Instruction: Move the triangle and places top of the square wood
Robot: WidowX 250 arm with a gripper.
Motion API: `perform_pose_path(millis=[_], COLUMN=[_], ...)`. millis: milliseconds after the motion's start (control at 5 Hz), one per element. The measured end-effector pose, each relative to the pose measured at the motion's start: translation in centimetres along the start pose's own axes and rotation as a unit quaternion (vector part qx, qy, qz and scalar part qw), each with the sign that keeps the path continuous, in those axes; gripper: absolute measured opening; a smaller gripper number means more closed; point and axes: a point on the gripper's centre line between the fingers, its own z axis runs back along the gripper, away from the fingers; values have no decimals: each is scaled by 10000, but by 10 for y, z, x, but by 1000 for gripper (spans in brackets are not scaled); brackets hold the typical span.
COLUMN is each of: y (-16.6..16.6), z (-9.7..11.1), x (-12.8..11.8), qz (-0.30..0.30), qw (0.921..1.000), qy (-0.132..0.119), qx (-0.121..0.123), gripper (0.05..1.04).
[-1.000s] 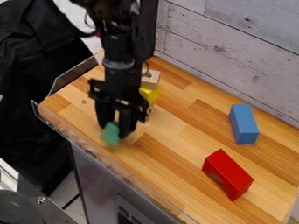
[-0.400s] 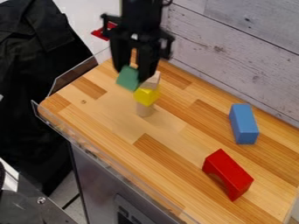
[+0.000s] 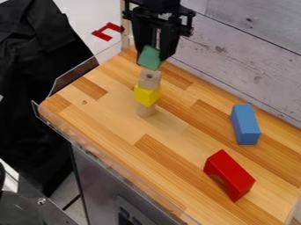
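Wood table [image 3: 111, 116] under tool [image 3: 154, 59], which grips green block [image 3: 150, 57], square wood [image 3: 150, 80] just below tool on yellow block [image 3: 146, 95], blue block [image 3: 244, 124] and red block [image 3: 230, 176] well apart from tool

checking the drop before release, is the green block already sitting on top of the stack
No, the green block is held in the hand, above the top wooden block.

And here we are in what looks like a robotics lab, a black robot arm [image 3: 154, 5] poised over toy blocks [image 3: 149, 80] on a wooden counter [image 3: 108, 116]
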Motion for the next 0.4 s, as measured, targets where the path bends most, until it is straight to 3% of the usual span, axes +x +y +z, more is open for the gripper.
perform_pose_path(millis=[400], y=[15], z=[-21], x=[1], qz=[286], qw=[9989], qy=[340], qx=[-120], gripper=[542])
